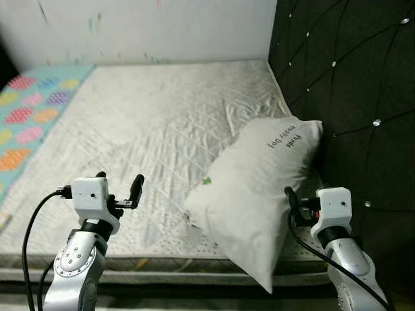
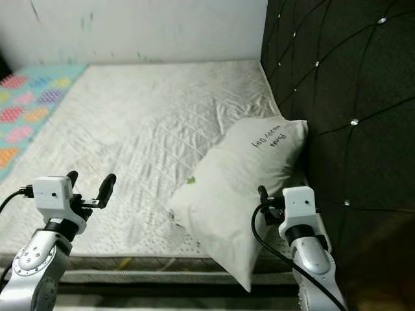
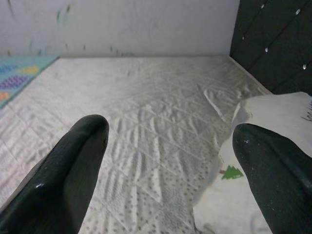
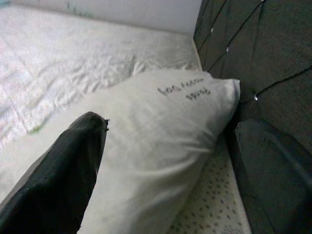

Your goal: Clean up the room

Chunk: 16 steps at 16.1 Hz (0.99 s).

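While the left gripper (image 1: 119, 184) hovers with fingers spread wide over the near left part of the quilted white mattress (image 1: 142, 123), the right gripper (image 4: 170, 161) sits at the near right, fingers wide, one above the white pillow (image 1: 259, 194), the other beside it. Pillow lies diagonally at the right against the dark tufted headboard (image 1: 350, 84); a patterned blanket (image 1: 29, 116) lies far left.
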Available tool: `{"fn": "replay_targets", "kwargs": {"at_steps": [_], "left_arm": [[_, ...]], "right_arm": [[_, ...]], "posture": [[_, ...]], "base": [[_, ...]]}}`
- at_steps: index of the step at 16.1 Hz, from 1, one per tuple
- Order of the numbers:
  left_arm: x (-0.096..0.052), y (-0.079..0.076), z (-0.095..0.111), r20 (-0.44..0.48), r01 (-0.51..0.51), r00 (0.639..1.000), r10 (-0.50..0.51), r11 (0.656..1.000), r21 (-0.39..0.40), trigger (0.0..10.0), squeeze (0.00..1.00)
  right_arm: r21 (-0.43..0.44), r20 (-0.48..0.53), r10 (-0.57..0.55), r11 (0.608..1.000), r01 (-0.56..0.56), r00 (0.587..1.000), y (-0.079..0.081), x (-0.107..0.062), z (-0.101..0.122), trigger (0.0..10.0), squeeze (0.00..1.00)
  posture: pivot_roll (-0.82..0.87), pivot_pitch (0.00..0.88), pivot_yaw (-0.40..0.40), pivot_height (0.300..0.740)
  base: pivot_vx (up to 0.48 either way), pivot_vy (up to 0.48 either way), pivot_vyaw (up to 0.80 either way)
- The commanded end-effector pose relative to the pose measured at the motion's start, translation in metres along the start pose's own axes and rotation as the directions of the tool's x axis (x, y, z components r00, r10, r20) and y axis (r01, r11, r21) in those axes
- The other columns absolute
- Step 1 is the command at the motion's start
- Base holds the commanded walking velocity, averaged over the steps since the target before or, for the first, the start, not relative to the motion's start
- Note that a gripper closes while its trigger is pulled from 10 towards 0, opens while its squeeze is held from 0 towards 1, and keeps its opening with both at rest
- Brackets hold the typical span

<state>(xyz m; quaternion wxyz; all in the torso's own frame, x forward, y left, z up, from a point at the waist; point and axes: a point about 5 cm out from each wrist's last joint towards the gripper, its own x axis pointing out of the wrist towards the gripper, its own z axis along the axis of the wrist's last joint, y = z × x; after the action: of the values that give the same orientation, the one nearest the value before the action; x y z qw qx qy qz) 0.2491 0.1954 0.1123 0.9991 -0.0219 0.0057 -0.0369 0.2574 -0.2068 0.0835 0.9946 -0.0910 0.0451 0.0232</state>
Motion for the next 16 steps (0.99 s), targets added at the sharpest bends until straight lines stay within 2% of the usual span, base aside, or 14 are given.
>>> {"fn": "replay_targets", "kwargs": {"at_steps": [1, 4, 6, 11, 16], "left_arm": [[-0.002, 0.002, 0.004, 0.0, -0.006, 1.0, 0.006, 1.0, 0.02, 10.0, 0.0], [-0.001, 0.0, 0.007, 0.003, -0.021, 1.0, 0.021, 0.999, 0.025, 10.0, 0.0], [-0.006, -0.002, 0.006, -0.008, -0.023, 1.0, 0.023, 0.999, 0.022, 10.0, 0.0], [-0.017, -0.005, 0.007, -0.043, -0.036, 0.998, 0.036, 0.999, 0.006, 10.0, 0.0], [-0.025, -0.004, 0.006, -0.074, -0.06, 0.995, 0.06, 0.998, 0.01, 10.0, 0.0]], "right_arm": [[-0.018, -0.003, 0.046, 0.999, -0.046, 0.999, 0.006, 0.001, 0.003, 10.0, 0.0], [-0.077, -0.033, 0.134, 0.988, -0.137, 0.99, 0.012, 0.0, 0.0, 10.0, 0.0], [-0.089, -0.042, 0.157, 0.983, -0.16, 0.987, 0.012, -0.004, 0.0, 10.0, 0.0], [-0.11, -0.089, 0.172, 0.977, -0.181, 0.981, 0.003, -0.016, -0.005, 10.0, 0.0], [-0.084, -0.07, 0.157, 0.983, -0.162, 0.985, 0.003, -0.012, -0.001, 10.0, 0.0]], "posture": [[-0.14, 0.104, 0.051, 0.74], [-0.14, 0.142, 0.03, 0.74], [-0.13, 0.164, 0.021, 0.74], [-0.12, 0.231, -0.005, 0.74], [-0.1, 0.23, -0.012, 0.74]], "base": [[0.0, 0.0, 0.0], [0.0, 0.0, 0.0], [0.0, 0.0, 0.0], [0.0, 0.0, 0.0], [0.0, 0.0, 0.0]]}}
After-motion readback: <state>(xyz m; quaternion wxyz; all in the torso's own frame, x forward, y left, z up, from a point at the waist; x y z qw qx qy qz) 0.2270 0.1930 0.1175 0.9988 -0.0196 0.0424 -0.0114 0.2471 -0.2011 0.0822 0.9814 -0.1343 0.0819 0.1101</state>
